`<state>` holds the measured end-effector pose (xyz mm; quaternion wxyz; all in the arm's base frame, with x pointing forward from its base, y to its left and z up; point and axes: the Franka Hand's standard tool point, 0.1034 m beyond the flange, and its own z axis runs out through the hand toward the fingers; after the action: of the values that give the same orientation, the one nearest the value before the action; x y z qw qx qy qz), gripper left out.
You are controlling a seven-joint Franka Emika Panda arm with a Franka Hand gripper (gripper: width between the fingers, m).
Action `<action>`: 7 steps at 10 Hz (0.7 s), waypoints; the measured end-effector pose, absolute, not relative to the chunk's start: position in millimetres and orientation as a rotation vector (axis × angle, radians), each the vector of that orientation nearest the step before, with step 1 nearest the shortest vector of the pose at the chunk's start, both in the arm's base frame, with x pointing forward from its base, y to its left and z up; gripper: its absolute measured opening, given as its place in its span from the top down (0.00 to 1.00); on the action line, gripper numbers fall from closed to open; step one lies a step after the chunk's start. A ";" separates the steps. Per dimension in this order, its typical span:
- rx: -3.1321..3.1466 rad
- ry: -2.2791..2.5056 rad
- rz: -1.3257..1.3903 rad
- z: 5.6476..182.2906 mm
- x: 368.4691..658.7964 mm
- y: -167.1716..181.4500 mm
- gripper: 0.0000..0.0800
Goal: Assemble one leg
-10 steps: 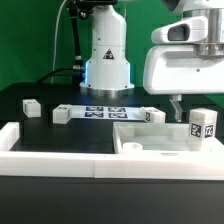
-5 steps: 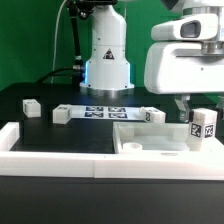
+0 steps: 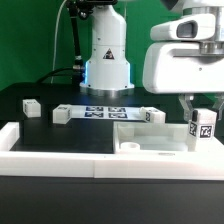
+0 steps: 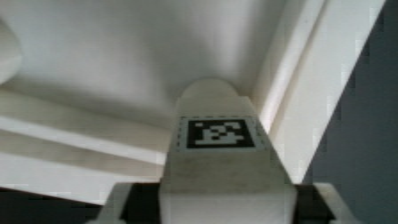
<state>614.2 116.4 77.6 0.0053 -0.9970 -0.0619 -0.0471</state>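
Note:
The leg (image 3: 204,127), a small white block with a black-and-white tag, stands on the exterior view's right, by the right rim of the large flat white panel (image 3: 150,141). My gripper (image 3: 201,116) is down over the leg, with a finger on each side of it. In the wrist view the leg (image 4: 219,140) fills the gap between the dark pads (image 4: 139,205) of the gripper (image 4: 217,207), which is shut on it. The panel's floor and raised rim (image 4: 294,60) lie behind it.
Three more small white blocks lie on the black table (image 3: 30,107) (image 3: 60,114) (image 3: 153,114). The marker board (image 3: 105,111) lies before the robot base (image 3: 107,60). A white U-shaped wall (image 3: 60,152) borders the front and left.
The gripper has stayed at the leg and closed on it. The leg now sits between the fingers and still shows two tagged faces.

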 end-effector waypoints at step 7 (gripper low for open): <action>-2.968 0.881 -0.134 76.4 614.1 98.8 0.63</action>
<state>614.1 98.8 76.4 0.0213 -0.9575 0.2843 -0.0432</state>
